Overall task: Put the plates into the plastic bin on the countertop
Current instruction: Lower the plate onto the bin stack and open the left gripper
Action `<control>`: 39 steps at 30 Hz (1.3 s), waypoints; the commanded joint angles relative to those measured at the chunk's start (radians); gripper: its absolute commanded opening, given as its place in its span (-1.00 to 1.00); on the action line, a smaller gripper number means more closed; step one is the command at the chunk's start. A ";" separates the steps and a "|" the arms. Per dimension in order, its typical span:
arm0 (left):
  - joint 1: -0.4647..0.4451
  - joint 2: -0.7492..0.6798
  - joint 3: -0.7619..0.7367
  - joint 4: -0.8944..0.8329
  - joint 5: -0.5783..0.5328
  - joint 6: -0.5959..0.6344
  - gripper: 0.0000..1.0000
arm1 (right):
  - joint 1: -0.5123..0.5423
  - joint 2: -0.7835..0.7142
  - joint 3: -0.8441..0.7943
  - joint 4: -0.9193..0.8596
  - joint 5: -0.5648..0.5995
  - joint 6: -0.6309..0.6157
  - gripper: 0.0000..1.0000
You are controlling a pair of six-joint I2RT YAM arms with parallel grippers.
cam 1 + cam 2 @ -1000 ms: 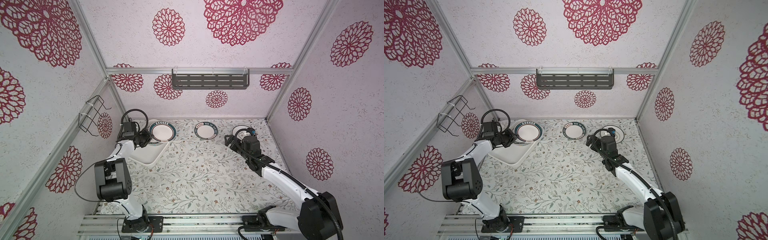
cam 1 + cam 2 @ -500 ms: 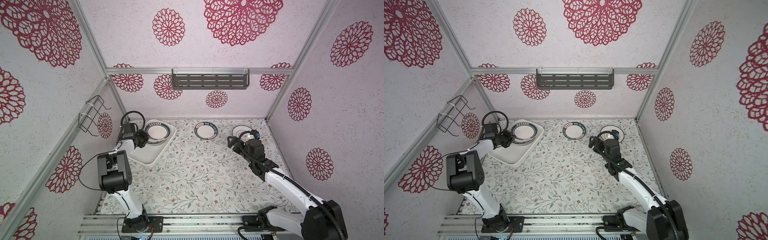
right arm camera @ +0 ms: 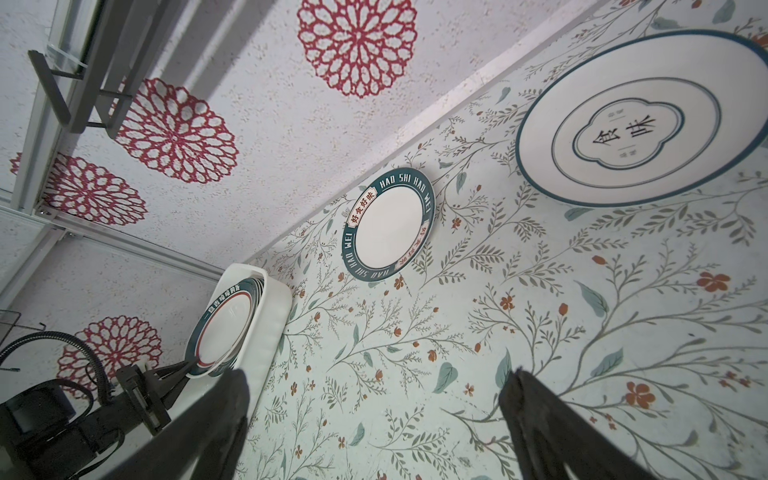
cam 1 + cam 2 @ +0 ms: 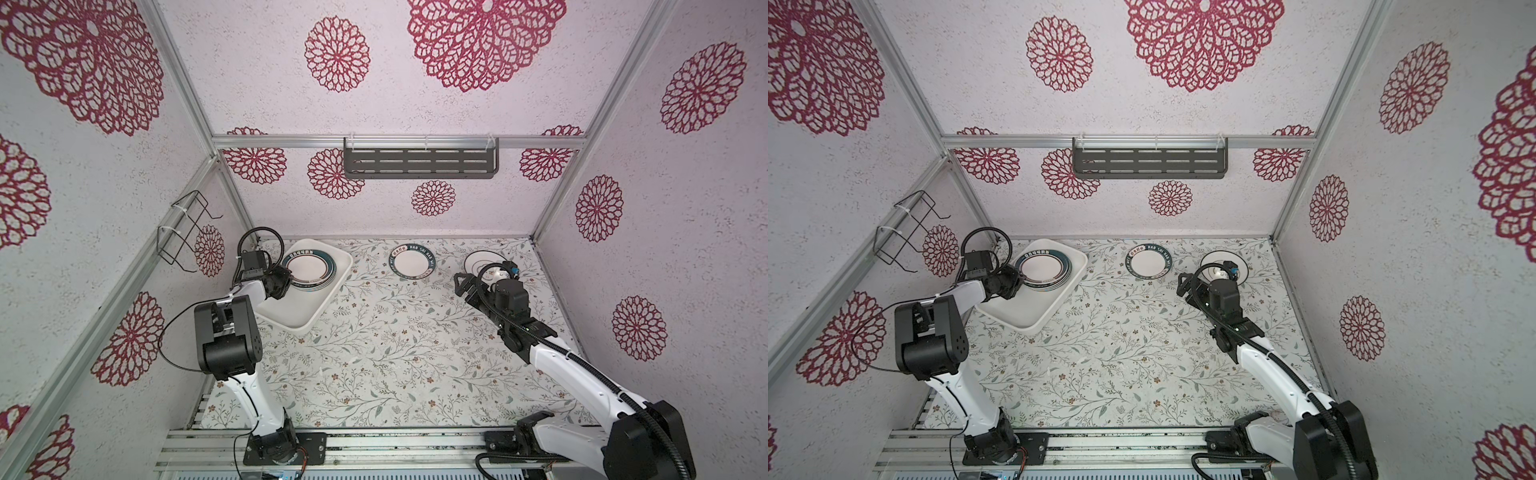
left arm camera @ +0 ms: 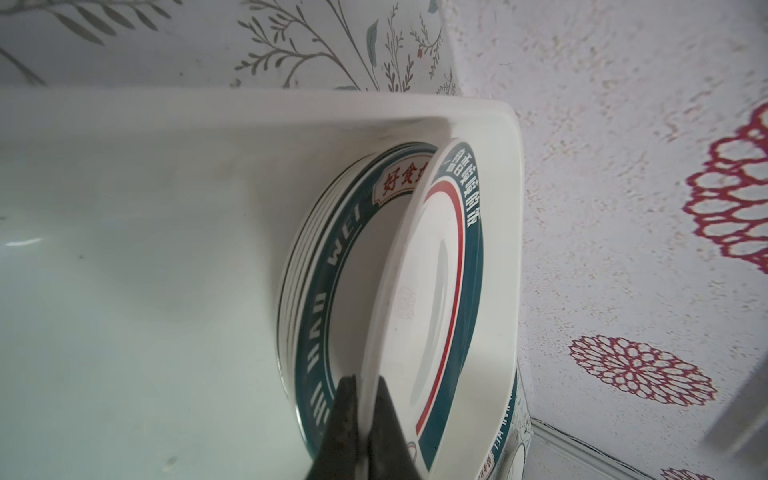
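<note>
The white plastic bin (image 4: 291,326) (image 4: 1022,320) lies at the back left of the countertop (image 4: 395,353). A stack of plates (image 5: 316,270) rests in its far end. My left gripper (image 5: 365,380) (image 4: 286,279) is shut on the rim of a teal-rimmed plate (image 5: 436,291) (image 4: 309,270) (image 4: 1044,270), held tilted just over that stack. Another teal-rimmed plate (image 4: 412,262) (image 3: 388,222) lies at the back middle. A thin-ringed plate (image 4: 482,259) (image 3: 640,120) lies at the back right. My right gripper (image 4: 461,280) (image 3: 374,374) hangs open and empty above the countertop beside it.
A dark slotted shelf (image 4: 419,164) hangs on the back wall, and a wire rack (image 4: 183,230) on the left wall. Floral walls close in the back and both sides. A metal rail (image 4: 374,444) with both arm bases runs along the front.
The left gripper has brought its plate down and inward, over the stack in the bin's far end. The right arm has shifted only slightly, its jaws still wide.
</note>
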 commanded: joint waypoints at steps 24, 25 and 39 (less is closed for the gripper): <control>-0.018 -0.026 0.041 -0.057 -0.043 0.013 0.63 | -0.004 -0.053 -0.019 -0.020 0.062 0.027 0.98; -0.022 -0.034 0.043 -0.066 -0.052 0.018 0.66 | -0.005 -0.052 -0.020 -0.020 0.062 0.028 0.98; -0.043 -0.132 0.095 -0.263 -0.194 0.113 0.94 | -0.002 -0.033 -0.013 -0.039 0.080 0.030 0.98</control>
